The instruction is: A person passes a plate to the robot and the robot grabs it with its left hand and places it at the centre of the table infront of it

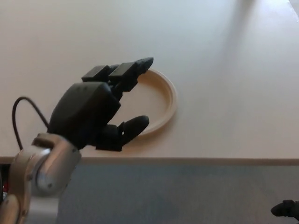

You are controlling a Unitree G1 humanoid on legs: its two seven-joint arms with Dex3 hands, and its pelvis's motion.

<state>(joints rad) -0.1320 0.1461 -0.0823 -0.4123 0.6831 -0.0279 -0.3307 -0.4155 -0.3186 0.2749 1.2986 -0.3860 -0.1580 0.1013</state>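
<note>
A cream-coloured plate lies flat on a pale table, toward the table's near edge and somewhat left of the middle of the head view. The robot's left hand comes in from the lower left and covers the left part of the plate, so that only the right arc of the rim and a patch of the plate's floor show. The hand's two thick fingers stretch toward the far side, their tips level with the plate's far rim, while the thumb points right across the plate's near rim. Fingers and thumb are spread apart and clasp nothing; whether the hand touches the plate or is raised above it cannot be told from this view. Behind the hand, the silver forearm runs down to the lower left corner, and a black cable loops up from it over the tabletop. A soft shadow crosses the table at the far right. Beyond the table's near edge lies grey floor. At the bottom right corner a small black shape, the right hand, just enters the view; too little of it shows to tell how its fingers are set.
</note>
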